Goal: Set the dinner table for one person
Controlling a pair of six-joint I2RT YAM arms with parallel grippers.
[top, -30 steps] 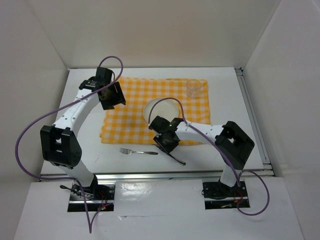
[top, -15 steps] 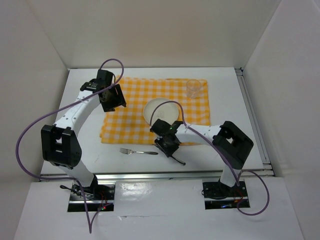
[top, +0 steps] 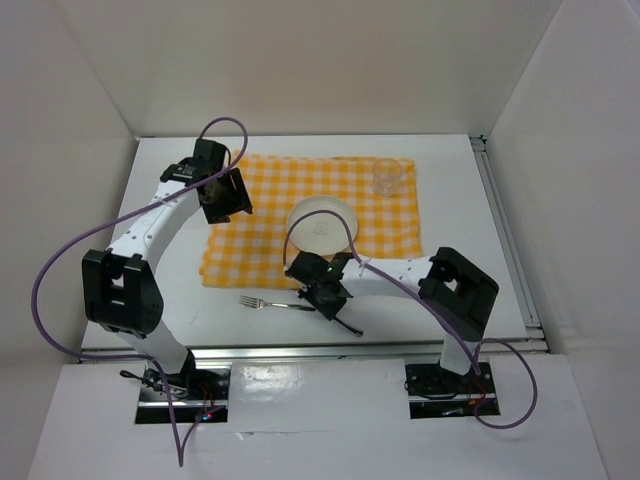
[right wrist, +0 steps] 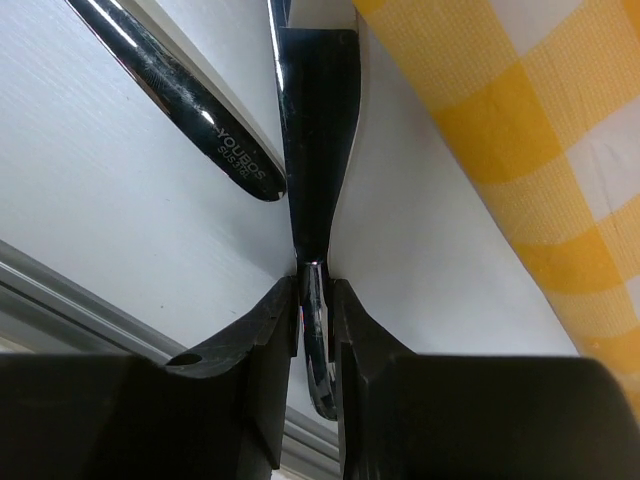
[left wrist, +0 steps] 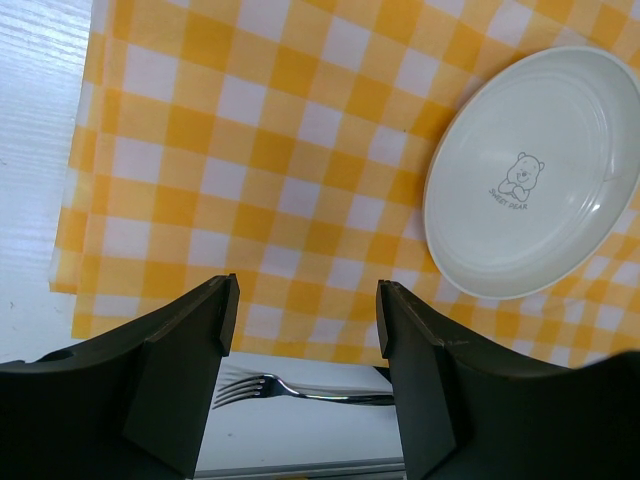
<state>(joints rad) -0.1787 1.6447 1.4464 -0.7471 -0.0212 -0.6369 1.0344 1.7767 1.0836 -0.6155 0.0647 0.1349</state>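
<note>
I see a yellow-and-white checked cloth [top: 290, 200] on the matte white table [top: 460, 200]. The plate [left wrist: 530, 170] is creamy white with a small grey bear print. The fork [top: 275, 303] is shiny silver and the knife [right wrist: 318, 150] dark, mirror-bright steel. My left hand [left wrist: 307, 290] has black fingers [left wrist: 185, 380].

A robot lab cell: plain white panel walls [top: 300, 70] box the large matte white rectangular tabletop [top: 452, 210] from nine to three o'clock, a silver metal rail [top: 260, 351] at six.

Left arm [top: 150, 225] extended far, jaws apart, right arm [top: 385, 272] low, jaws clamped on utensil [right wrist: 318, 150]
</note>
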